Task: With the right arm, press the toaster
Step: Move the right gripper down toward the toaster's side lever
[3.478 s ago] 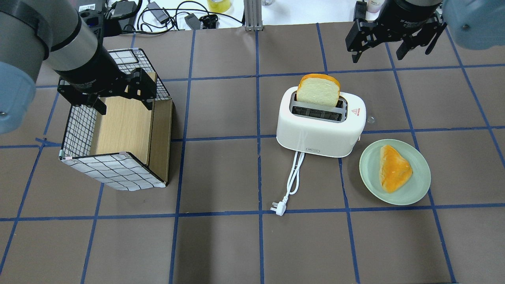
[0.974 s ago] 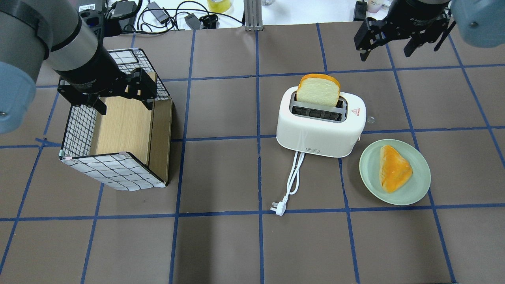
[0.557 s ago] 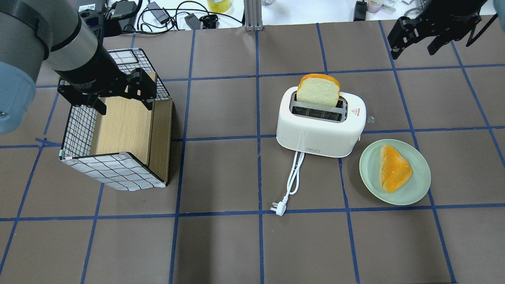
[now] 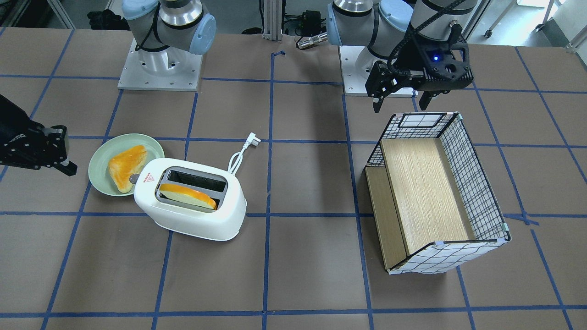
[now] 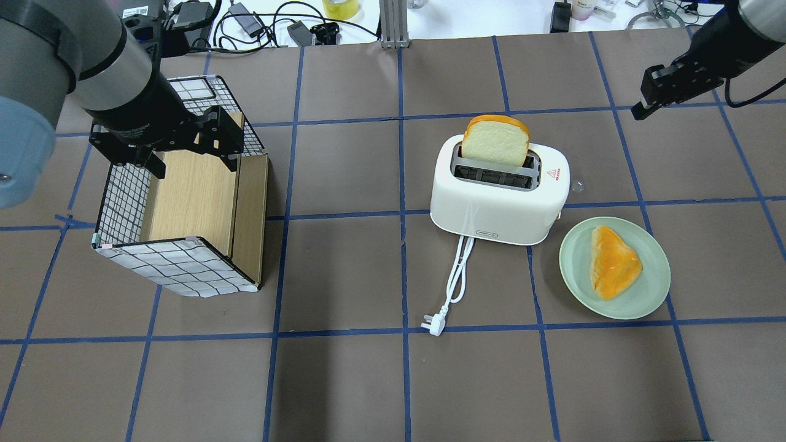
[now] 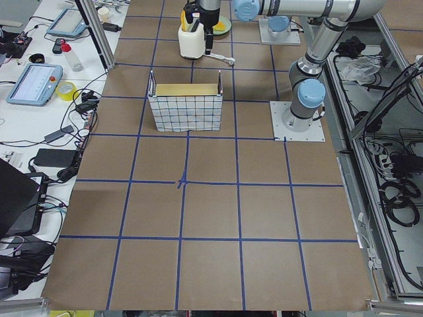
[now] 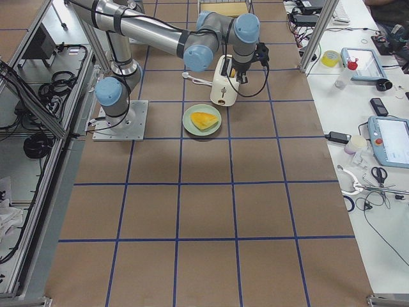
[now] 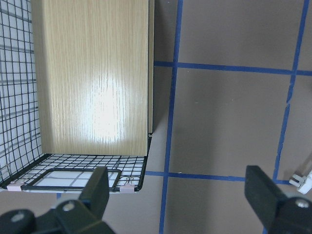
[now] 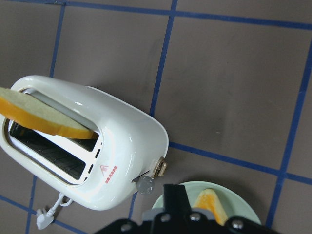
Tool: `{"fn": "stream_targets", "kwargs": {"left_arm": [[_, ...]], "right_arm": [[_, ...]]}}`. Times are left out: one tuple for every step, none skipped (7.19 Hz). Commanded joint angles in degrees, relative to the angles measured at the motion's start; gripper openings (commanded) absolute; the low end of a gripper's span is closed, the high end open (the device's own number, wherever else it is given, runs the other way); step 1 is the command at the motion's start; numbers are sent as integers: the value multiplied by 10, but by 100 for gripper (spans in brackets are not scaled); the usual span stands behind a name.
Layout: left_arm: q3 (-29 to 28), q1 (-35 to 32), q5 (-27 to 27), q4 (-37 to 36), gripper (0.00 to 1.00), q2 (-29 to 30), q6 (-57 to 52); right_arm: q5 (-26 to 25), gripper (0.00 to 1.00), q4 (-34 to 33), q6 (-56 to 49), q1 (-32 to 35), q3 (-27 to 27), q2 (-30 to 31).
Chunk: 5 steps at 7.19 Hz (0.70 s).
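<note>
The white two-slot toaster stands mid-table with a bread slice upright in its far slot. It also shows in the front view and the right wrist view. Its small round grey button and lever are on the end facing the plate. My right gripper is shut and empty. It hovers to the far right of the toaster, apart from it, and shows in the front view. My left gripper is open and empty above the basket's far end.
A green plate with a toasted bread piece lies right of the toaster, near its button end. The toaster's white cord and plug trail toward the near side. A wire basket with a wooden floor stands at the left.
My right gripper has swung to the right along the table's far side, turned edge-on and closed its fingers. The left arm, toaster and plate have not moved.
</note>
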<state>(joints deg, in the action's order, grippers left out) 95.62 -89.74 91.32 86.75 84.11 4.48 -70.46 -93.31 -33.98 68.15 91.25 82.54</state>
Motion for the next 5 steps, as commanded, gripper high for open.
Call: {"fn": "stream_targets", "kwargs": {"left_arm": [[0,0,0,0,100,0,0],[0,0,0,0,100,1,0],[0,0,0,0,100,0,0],[0,0,0,0,100,0,0],[0,0,0,0,100,0,0]], "right_arm": [[33,1,72,-1,-26,19,-9],[34,1,86,13,-31,20,-11],[34,1,107,48,-31,21,-19],[28,1,117,73,-32,21,-23],[25,2,131,93,-32,21,-27]]}}
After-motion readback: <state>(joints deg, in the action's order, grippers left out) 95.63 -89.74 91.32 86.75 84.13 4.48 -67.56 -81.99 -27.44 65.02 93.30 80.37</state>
